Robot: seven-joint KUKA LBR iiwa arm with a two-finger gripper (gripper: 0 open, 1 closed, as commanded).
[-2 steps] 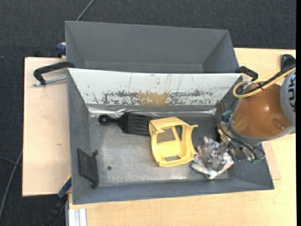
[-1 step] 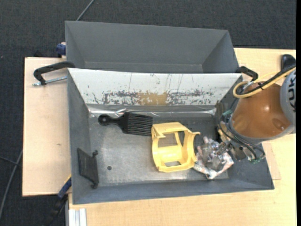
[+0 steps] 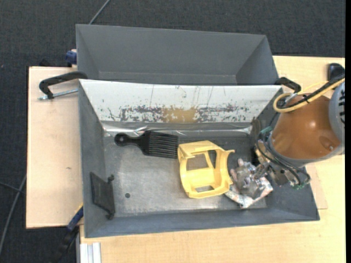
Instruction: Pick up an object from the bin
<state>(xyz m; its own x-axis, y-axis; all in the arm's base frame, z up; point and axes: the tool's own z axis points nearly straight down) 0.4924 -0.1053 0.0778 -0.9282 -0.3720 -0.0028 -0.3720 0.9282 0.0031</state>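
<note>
Grey metal bin (image 3: pixel 164 53), viewed from above.

- Lower left of frame: a small black flat piece (image 3: pixel 102 193) is seen leaning against the bin's left wall, well apart from everything else.
- Upper left of the floor: a black comb (image 3: pixel 149 143) is laid flat, with its handle to the left and its toothed end to the right.
- Centre: a yellow plastic frame (image 3: pixel 204 171) with open windows is found just beside the comb's toothed end. Contact between the two cannot be judged.
- Lower right of the floor: a crumpled silver-and-white packet (image 3: pixel 251 195) is lodged against the yellow frame's right edge.
- Right: the gripper (image 3: pixel 253 175) is lowered onto the top of that packet, below the arm's orange cover (image 3: pixel 304 130). It cannot be told whether the tool is spread or pressed together, because its metal is lost against the crumpled foil. No grasp can be confirmed.
</note>
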